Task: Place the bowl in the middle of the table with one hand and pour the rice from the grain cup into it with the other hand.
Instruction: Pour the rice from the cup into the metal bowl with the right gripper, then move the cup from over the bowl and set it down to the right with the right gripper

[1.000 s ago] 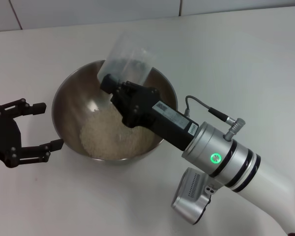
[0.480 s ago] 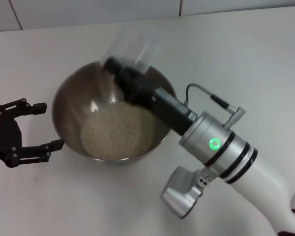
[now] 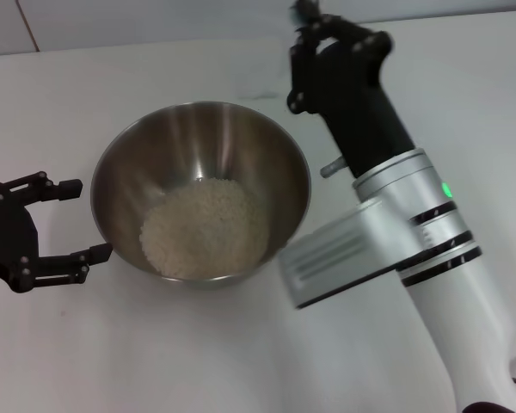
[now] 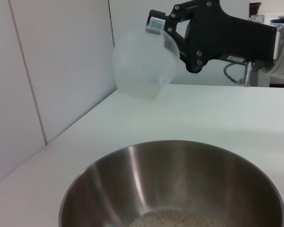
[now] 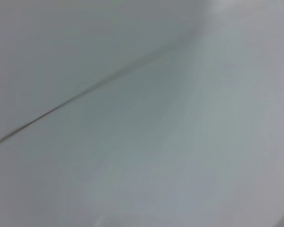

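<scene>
**Cup held beyond the bowl**

While the table (image 3: 155,344) bears the bowl (image 3: 120,163) of rice (image 3: 204,228), the right gripper (image 4: 173,21) pinches the cup (image 4: 143,64) beyond the bowl's far side; the left gripper (image 3: 73,219) sits spread just beside the bowl.

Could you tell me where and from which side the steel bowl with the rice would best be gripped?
Probably the thin rim of the bowl on its left side, where the open left gripper already sits; the walls are wide and curved, so only the rim fits between the fingers.
</scene>
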Action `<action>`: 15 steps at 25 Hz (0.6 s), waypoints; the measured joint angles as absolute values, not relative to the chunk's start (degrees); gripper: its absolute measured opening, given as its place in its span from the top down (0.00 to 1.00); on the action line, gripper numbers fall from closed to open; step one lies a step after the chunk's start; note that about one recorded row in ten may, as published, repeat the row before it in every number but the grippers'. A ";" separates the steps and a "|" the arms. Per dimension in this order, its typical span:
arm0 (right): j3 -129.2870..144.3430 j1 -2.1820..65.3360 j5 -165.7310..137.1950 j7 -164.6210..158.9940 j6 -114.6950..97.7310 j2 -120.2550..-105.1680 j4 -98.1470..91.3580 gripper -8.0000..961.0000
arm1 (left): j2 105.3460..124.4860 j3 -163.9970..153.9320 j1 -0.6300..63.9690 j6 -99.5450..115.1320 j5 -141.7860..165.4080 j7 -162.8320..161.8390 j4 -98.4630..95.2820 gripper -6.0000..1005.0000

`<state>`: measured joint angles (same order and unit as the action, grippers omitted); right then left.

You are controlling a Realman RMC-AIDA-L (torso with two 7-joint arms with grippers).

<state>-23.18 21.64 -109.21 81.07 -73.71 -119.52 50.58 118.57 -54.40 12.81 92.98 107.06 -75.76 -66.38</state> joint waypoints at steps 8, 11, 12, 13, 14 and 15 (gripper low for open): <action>-29.13 19.51 -110.95 37.84 -76.35 -119.23 42.76 0.98 | 118.56 -54.40 12.84 92.89 107.05 -75.76 -66.38 0.14; -31.69 20.03 -110.51 26.99 -76.66 -119.51 35.67 0.98 | 118.57 -54.40 12.86 92.90 107.03 -75.76 -66.37 0.14; -32.24 20.53 -110.39 23.40 -76.06 -119.64 32.73 0.98 | 118.58 -54.40 12.87 92.89 107.02 -75.76 -66.35 0.14; -32.57 21.02 -110.32 20.13 -75.48 -119.75 30.40 0.98 | 118.61 -54.40 12.87 92.89 106.94 -75.74 -66.25 0.14; -32.60 21.64 -110.30 17.10 -74.47 -119.79 27.92 0.98 | 118.63 -54.40 12.88 92.89 106.90 -75.68 -66.12 0.14; -32.56 22.25 -110.28 14.56 -73.24 -119.81 25.99 0.98 | 118.63 -54.40 12.89 92.89 106.90 -75.63 -66.02 0.14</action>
